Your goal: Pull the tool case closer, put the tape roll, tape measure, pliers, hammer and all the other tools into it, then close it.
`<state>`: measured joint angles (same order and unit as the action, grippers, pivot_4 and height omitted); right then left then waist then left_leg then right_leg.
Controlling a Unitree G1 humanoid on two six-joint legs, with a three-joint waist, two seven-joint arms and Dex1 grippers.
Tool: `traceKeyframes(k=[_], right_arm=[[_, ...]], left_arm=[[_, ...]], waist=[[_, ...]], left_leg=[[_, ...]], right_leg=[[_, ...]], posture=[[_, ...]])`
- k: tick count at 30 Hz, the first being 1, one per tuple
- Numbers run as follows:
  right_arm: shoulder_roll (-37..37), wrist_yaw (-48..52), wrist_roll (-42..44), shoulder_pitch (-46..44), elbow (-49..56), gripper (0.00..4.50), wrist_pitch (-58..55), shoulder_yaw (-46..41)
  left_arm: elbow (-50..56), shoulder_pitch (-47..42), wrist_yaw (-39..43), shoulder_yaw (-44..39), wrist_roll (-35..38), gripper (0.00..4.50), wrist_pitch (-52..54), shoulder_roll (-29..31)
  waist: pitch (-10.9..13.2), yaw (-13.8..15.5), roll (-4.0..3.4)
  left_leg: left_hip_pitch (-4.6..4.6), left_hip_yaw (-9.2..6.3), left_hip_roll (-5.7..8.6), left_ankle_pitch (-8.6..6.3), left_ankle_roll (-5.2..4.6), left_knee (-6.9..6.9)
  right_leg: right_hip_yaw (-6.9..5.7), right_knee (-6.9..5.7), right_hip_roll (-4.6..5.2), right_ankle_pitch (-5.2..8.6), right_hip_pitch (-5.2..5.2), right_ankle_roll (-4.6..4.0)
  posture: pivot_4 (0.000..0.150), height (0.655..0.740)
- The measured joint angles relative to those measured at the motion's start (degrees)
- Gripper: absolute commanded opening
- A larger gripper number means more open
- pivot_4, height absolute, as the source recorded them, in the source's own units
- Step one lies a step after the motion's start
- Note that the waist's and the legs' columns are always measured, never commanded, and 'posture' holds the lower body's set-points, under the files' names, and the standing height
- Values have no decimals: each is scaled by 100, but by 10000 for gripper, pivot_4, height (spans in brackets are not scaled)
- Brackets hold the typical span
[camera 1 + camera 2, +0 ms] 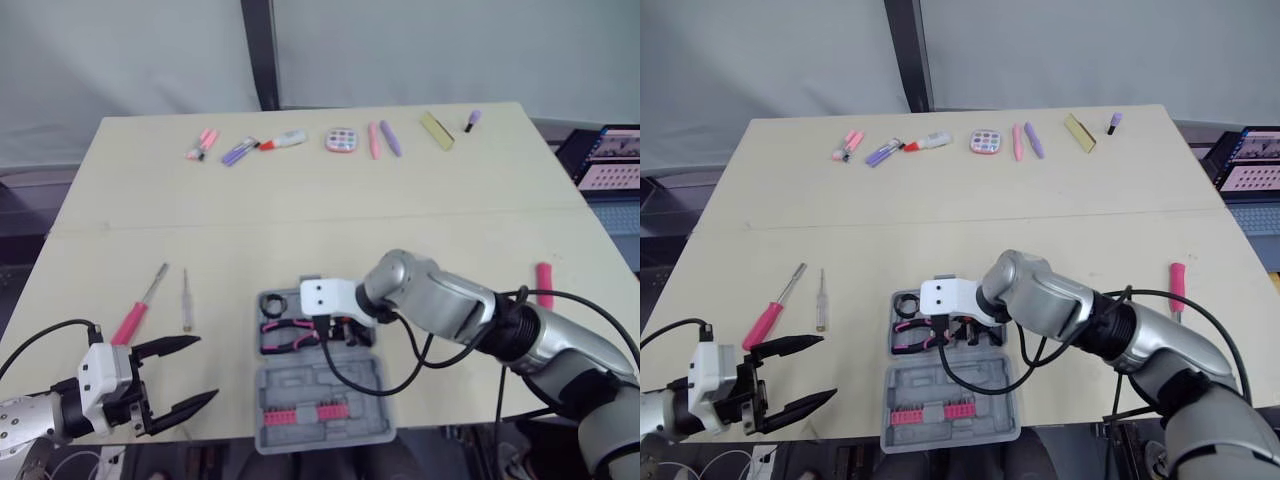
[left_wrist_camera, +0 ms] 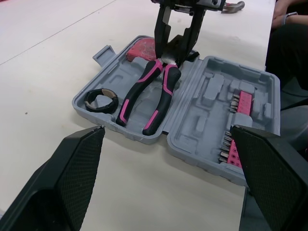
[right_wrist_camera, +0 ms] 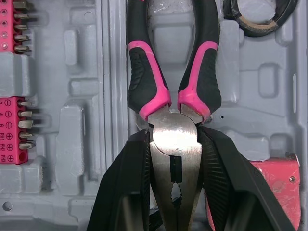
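The grey tool case (image 1: pixel 372 380) lies open near the table's front edge. In its far half are pink-and-black pliers (image 2: pixel 144 98), a black tape roll (image 2: pixel 101 100) and a red tape measure (image 2: pixel 142 48). My right gripper (image 3: pixel 175 139) reaches down into that half, shut on the pliers' metal head (image 1: pixel 335 325). The hammer's pink handle (image 1: pixel 544 284) lies on the table to the right. A pink-handled screwdriver (image 1: pixel 140 308) and a small clear one (image 1: pixel 186 300) lie to the left. My left gripper (image 1: pixel 204 369) hangs open and empty at the front left edge.
A pink bit holder (image 1: pixel 300 413) sits in the case's near half. Along the table's far edge lies a row of pens, markers and small items (image 1: pixel 342 140). A laptop (image 1: pixel 608 160) stands off the table's right side.
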<state>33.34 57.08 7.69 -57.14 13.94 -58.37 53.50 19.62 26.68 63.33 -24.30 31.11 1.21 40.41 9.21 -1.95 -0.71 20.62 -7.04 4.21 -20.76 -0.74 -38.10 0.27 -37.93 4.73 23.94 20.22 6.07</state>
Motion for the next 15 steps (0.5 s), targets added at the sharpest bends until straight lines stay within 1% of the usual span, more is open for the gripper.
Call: traceKeyframes(k=[15], right_arm=[[-58,24,-122,139,-80,9535,88,-80]], left_arm=[[39,-13,-76,59,-8,45000,7,-24]], waist=[[0,-2,0]], left_leg=[[0,0,0,0,1,1]], right_leg=[[0,-1,0,0,2,0]], posture=[[1500,7400]])
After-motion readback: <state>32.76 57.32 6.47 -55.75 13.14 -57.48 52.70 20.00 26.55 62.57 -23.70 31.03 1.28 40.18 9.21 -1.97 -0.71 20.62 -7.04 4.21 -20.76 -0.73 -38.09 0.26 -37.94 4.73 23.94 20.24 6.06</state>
